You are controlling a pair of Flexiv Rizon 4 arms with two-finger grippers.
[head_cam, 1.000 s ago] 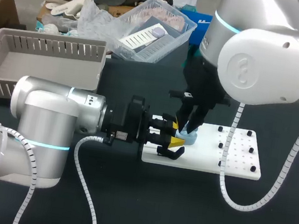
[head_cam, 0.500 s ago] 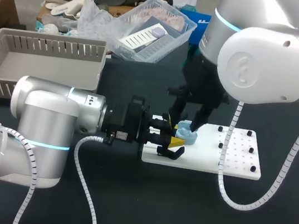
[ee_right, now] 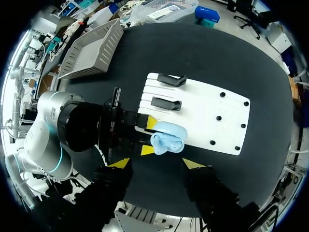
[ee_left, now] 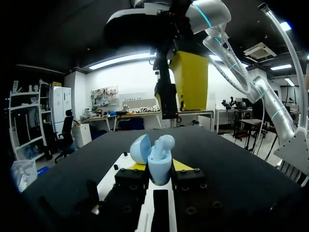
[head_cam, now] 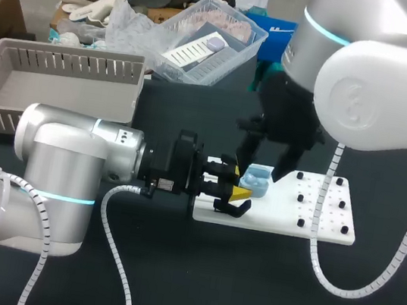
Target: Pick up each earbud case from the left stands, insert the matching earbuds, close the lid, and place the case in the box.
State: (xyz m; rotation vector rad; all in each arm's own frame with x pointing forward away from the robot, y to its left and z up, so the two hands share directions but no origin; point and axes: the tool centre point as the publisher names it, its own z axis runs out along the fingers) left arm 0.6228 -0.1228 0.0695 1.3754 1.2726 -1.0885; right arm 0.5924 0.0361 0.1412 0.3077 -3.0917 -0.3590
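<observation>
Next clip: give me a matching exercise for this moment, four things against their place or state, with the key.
Things:
1 earbud case
2 right gripper
3 grey box
4 white board

Place or state:
a fingers open, above the case
b at the table's left side
c lid open, clamped by the left gripper
d flat on the table, studded with black pegs

Pairs: 1-c, 2-a, 3-b, 4-d
</observation>
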